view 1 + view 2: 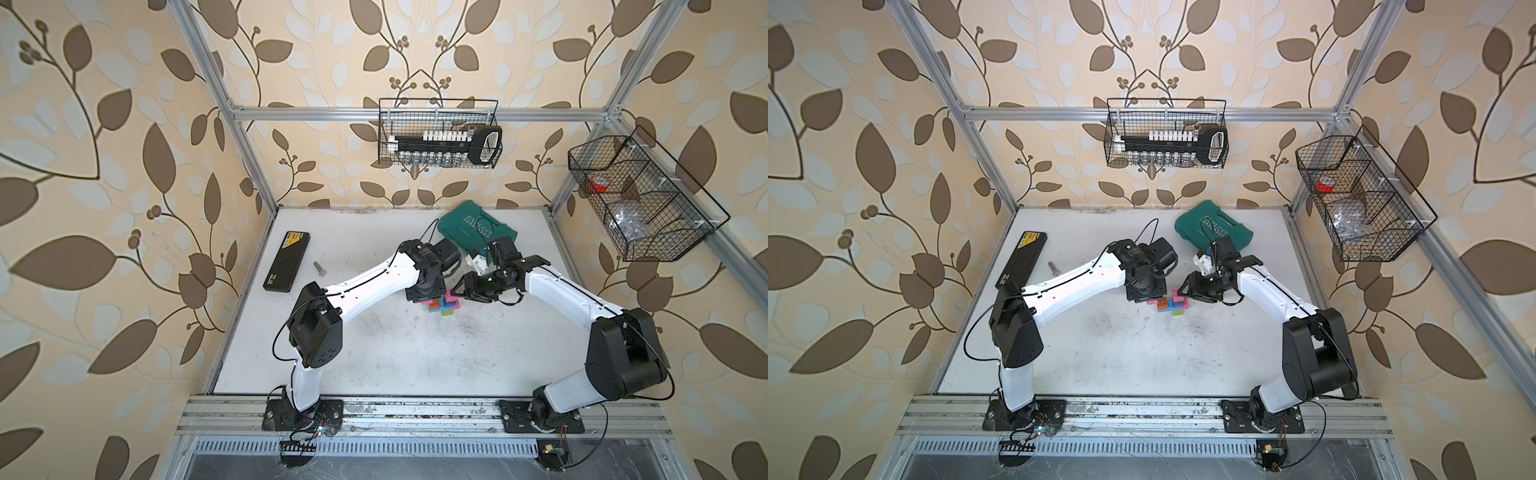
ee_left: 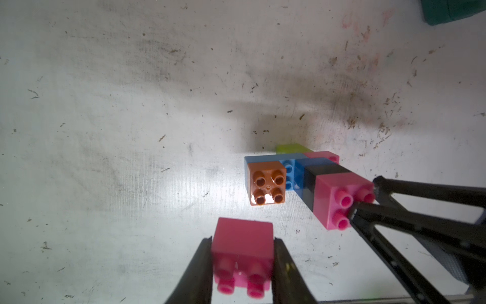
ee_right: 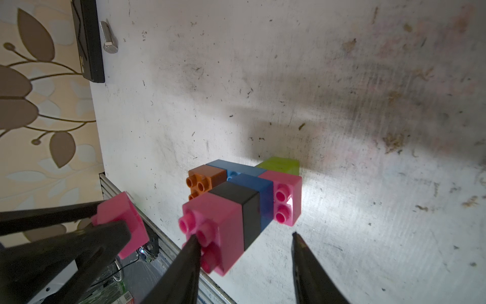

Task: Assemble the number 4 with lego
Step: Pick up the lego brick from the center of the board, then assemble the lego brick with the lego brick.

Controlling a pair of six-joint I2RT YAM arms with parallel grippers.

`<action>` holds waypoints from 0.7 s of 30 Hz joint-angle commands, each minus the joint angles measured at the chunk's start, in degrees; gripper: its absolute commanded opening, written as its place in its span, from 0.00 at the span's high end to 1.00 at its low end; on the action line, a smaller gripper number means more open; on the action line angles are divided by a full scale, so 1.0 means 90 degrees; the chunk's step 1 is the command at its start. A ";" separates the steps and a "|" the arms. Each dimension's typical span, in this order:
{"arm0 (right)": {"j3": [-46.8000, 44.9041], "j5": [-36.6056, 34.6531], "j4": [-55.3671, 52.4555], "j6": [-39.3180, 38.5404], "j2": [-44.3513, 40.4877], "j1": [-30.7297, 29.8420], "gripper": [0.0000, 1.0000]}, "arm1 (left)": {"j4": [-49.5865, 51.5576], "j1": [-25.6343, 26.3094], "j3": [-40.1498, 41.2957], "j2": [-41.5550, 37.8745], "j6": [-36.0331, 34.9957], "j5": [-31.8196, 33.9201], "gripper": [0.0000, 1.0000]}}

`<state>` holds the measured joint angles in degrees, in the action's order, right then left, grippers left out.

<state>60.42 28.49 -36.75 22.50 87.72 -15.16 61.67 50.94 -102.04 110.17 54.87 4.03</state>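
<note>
The left gripper [image 2: 243, 244] is clamped on the smooth side walls of a loose pink brick [image 2: 242, 234], with the partly built number 4 [image 2: 294, 179] lying on the bench [image 2: 131, 105] just ahead of its tips. The right gripper [image 3: 244, 235] stands jaws apart at the figure's pink end brick [image 3: 215, 218], one fingertip seemingly on its studs. The bricks look light, hard and slick: pinch flat opposite walls, and avoid levering the press-fit joints.
</note>
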 commanded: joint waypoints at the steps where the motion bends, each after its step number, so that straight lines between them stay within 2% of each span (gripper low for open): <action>1: -0.0129 -0.0453 -0.0334 0.0075 0.0138 -0.0033 0.50 | 0.0008 0.0116 -0.0205 0.0087 0.0216 -0.0103 1.00; 9: -0.0159 -0.0505 -0.0326 0.0105 0.0155 -0.0042 0.51 | -0.0065 0.0180 -0.0275 0.0344 0.0360 -0.0101 1.00; 21: -0.0178 -0.0517 -0.0335 0.0088 0.0165 -0.0044 0.52 | 0.0266 0.0170 -0.0972 0.0767 0.0081 0.0435 1.00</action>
<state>60.42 28.29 -36.47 23.16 87.72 -15.38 61.98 52.18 -108.16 116.25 56.93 5.23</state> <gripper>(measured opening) 0.486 0.335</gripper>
